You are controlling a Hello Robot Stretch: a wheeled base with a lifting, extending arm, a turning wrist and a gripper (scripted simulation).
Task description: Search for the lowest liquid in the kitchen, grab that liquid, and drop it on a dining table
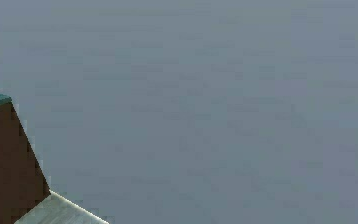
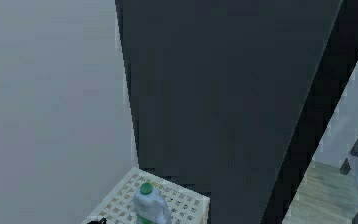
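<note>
Apparently the target: a low jug at the foot of a dark cabinet

Low at the arm side view's bottom edge stands a whitish plastic jug with a handle and a green cap [image 2: 147,203]. It is upright on a white lattice-patterned surface [image 2: 192,206] (a crate's top or a low shelf, I cannot tell which). Both sit close against the foot of a tall dark flat-fronted cabinet [image 2: 217,100], and a plain grey wall [image 2: 47,100] rises to the left of it. I judge this jug to be the liquid the task wants, since it sits about as low as anything could.

The jug should be light, with thin walls that give under pressure and a smooth skin that may slip. Being narrow and upright, it would likely tip at a sideways nudge. The best hold is round the body below the shoulder, not on the cap. What fills it, and how full it is, cannot be made out.

The claw's state, and whether it has hold of anything, I cannot tell.

At the forward view's lower left, a dark brown block with a green top [image 1: 12,160] sits above a strip of pale plank floor [image 1: 57,212].
</note>
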